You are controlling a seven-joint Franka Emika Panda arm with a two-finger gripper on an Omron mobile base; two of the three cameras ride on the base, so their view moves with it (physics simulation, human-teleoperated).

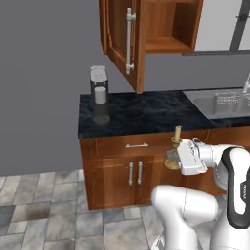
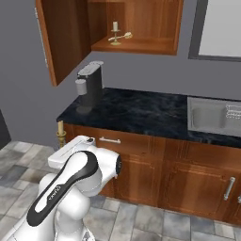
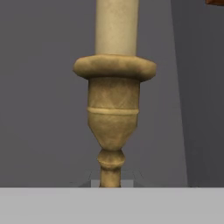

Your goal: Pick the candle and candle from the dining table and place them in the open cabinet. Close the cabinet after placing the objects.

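Note:
My gripper (image 1: 172,157) is shut on the brass stick of the thin taper candle (image 1: 177,133), which stands upright in front of the counter's drawer. The right base view has the same candle (image 2: 60,130) rising beside the hand (image 2: 61,141). Close up in the hand view, its cream shaft and brass holder (image 3: 113,109) sit between the fingertips. The other slim candle (image 2: 115,29) on its stemmed brass holder stands on the shelf of the open cabinet (image 2: 141,45). The cabinet door (image 1: 121,39) with its silver bar handle (image 1: 129,41) is swung wide. The dining table is out of view.
A black marble counter (image 1: 146,114) runs under the cabinet, with a coffee machine (image 1: 99,93) at its left end and a steel sink (image 1: 219,103) to the right. Wooden base cabinets (image 1: 117,176) stand below. The floor is grey tile (image 1: 44,210).

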